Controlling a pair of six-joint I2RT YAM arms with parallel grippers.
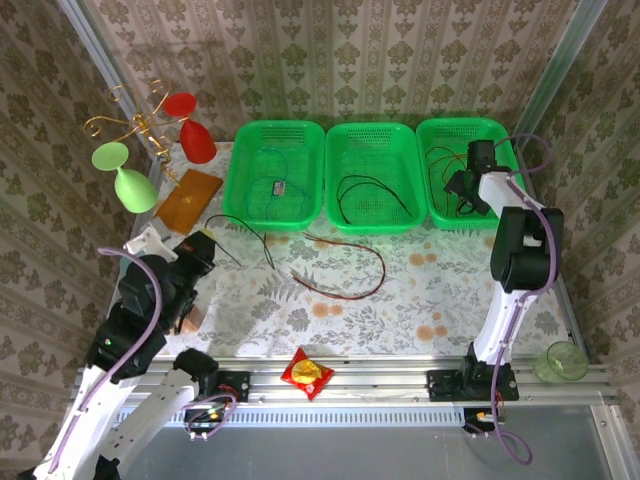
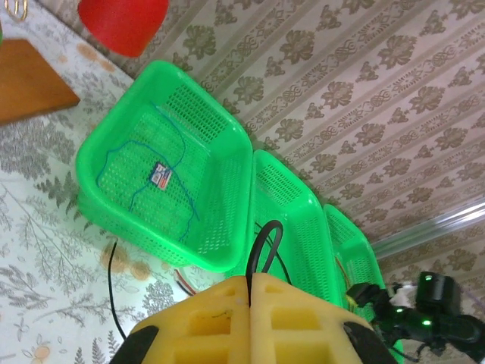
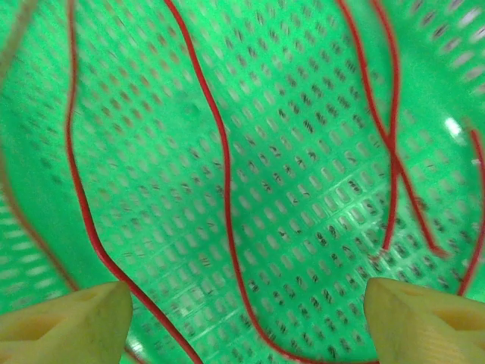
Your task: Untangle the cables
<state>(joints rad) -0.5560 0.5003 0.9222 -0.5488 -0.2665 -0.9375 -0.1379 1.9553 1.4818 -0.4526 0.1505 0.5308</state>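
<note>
While left gripper (image 2: 250, 284) clamps black cable (image 2: 273, 224), I fear pull dragging nearby red cable (image 1: 382, 268); right gripper (image 3: 242, 315) spread wide.

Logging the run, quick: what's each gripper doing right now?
Left gripper: closed, pinching the black cable.
Right gripper: open, holding nothing, over the red cable in the green basket.

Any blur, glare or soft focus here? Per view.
Top external: even light, sharp, faint shadows on the table. Left wrist: left basket sharp; left end effector, shut on a black cable, close up and slightly soft. Right wrist: red cables crisp mid-frame, glare spot on the right basket, right end effector soft.
</note>
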